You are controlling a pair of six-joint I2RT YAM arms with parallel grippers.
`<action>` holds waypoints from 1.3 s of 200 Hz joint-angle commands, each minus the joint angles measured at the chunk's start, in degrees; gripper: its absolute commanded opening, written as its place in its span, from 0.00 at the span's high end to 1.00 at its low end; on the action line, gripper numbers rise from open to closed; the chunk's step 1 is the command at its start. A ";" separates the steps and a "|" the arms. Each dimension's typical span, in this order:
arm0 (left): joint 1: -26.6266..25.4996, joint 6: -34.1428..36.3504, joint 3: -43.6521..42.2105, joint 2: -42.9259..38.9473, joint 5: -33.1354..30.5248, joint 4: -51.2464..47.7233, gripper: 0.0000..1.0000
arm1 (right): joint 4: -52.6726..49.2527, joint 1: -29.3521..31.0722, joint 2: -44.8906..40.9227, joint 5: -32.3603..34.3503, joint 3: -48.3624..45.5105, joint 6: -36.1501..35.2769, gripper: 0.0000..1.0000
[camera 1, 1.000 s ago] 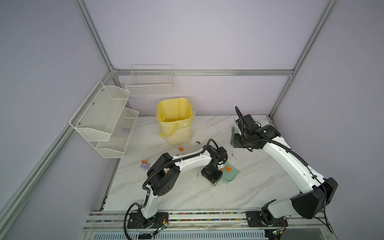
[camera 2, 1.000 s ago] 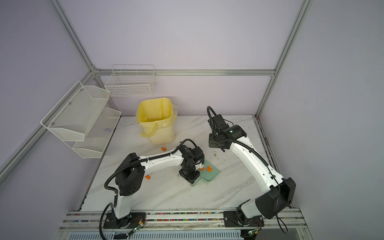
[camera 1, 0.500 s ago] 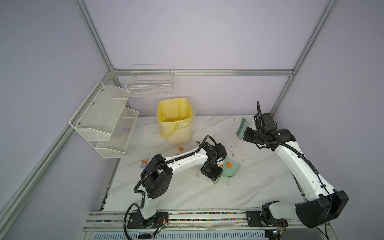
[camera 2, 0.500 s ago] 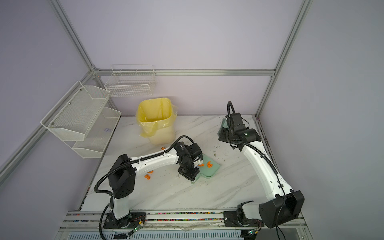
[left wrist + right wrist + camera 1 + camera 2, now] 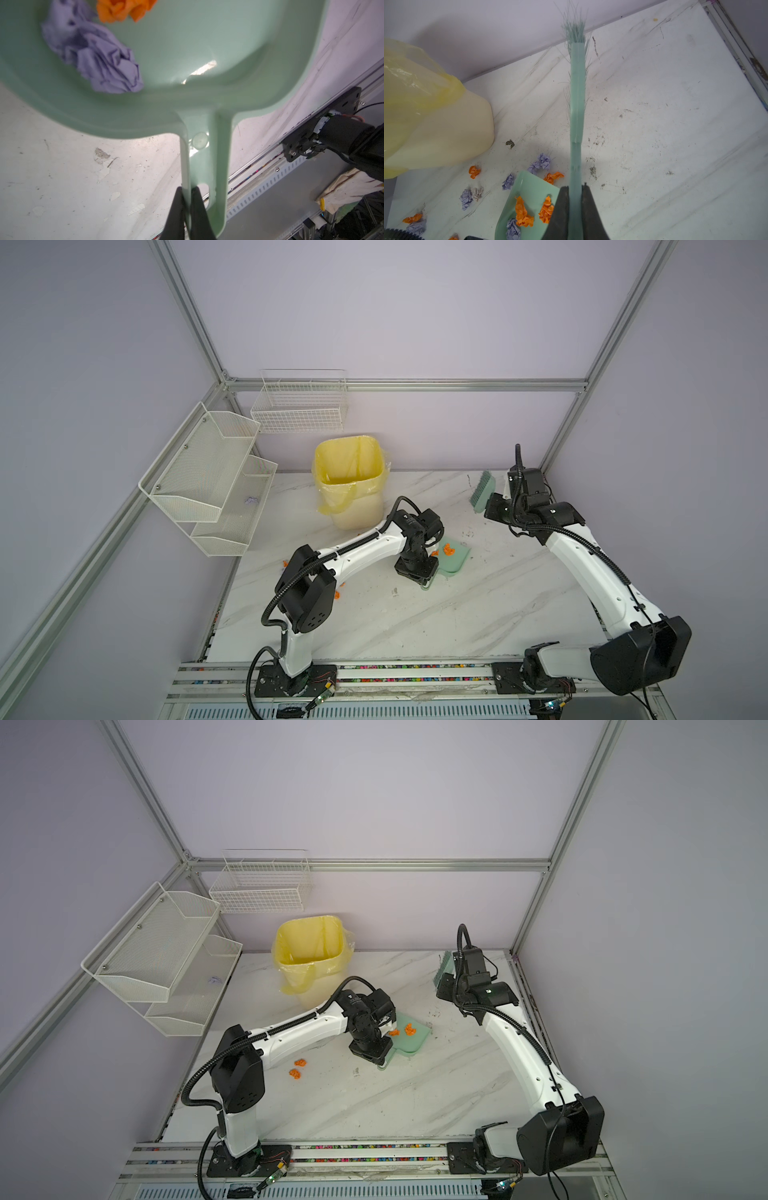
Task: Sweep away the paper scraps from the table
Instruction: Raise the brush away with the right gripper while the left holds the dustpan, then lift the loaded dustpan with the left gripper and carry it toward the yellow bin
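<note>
Spotted paper scraps in two lots: several orange and lilac wads loose on counter between yellow-lined bin and green dustpan, plus a couple of orange ones farther toward left side; others already inside pan. Pinching one side rail of dustpan handle with left tool, fully closed on it, with pan held up off counter. Clamping brush by handle end in right tool, closed down on it, apparently lifted off counter near far right corner, well apart from loose scraps. Expect scraps to be featherweight, soft and crumpled, likely to roll or skip ahead of bristles. Not worth pinching one by one; better to push with bristle edge into pan mouth. No long axis on wads, just roughly round lumps. For pan, long axis along handle, with handle toward near edge of counter and mouth facing far right in both top views. For brush, long axis running from tool toward far edge of counter. Judged partway done, with loose wads left to clear.
</note>
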 commanded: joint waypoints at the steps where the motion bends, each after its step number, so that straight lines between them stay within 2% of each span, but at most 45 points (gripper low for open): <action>1: 0.52 -1.08 7.74 -0.23 -1.20 -0.44 1.00 | 3.05 -0.41 1.11 0.32 3.07 -0.95 1.00; 62: 1.18 -1.67 17.03 4.02 -0.74 -3.30 1.00 | 3.88 -0.59 0.83 -0.52 0.41 -2.19 1.00; 121: 3.31 -4.06 21.18 5.38 2.47 -3.49 1.00 | 3.87 -1.63 -0.37 0.92 -0.29 -3.76 1.00; 260: 6.78 -5.47 26.48 0.46 4.07 -3.86 1.00 | 5.46 -1.97 -4.54 -0.27 -3.04 -1.08 1.00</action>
